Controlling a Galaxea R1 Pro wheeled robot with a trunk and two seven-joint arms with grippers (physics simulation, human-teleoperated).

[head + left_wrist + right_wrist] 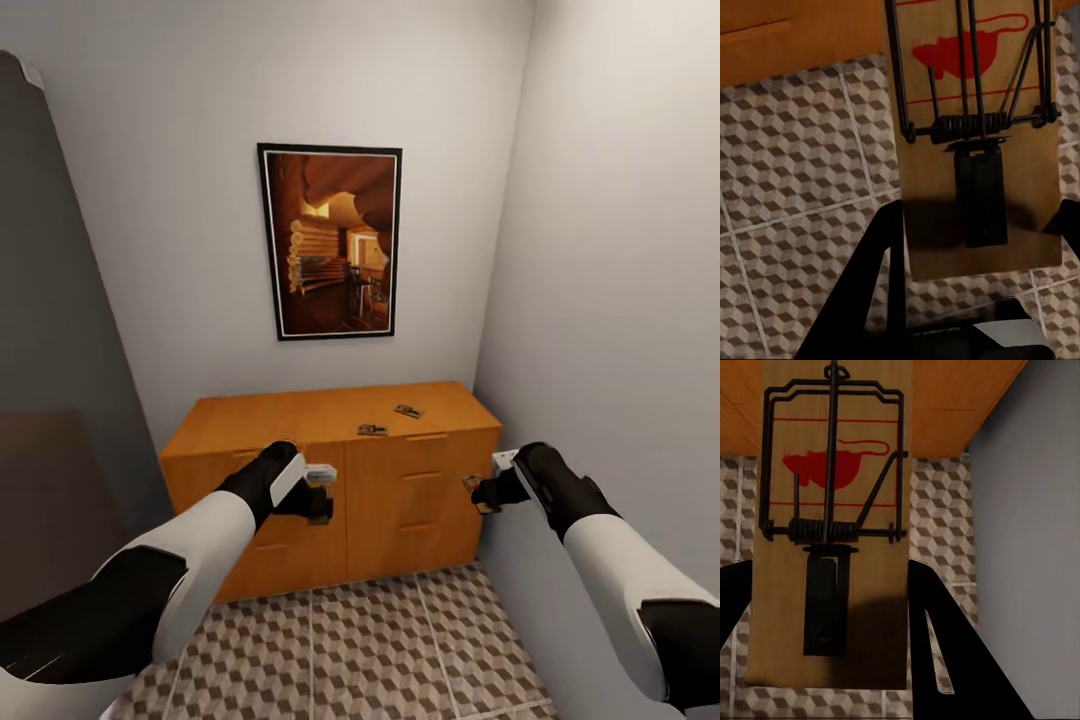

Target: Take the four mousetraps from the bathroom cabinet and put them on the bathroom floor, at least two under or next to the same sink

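Before the cabinet (330,470), one mousetrap (971,135) is clamped in each pincer, left (318,490) and right (480,493); both should be lowered flat onto the bathroom floor (400,640).

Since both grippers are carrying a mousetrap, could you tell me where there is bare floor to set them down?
The tiled bathroom floor in front of the cabinet is bare, bordered by the cabinet front and the right wall. The cabinet's top carries two mousetraps near its right front. The left gripper and right gripper hang before the drawer fronts.
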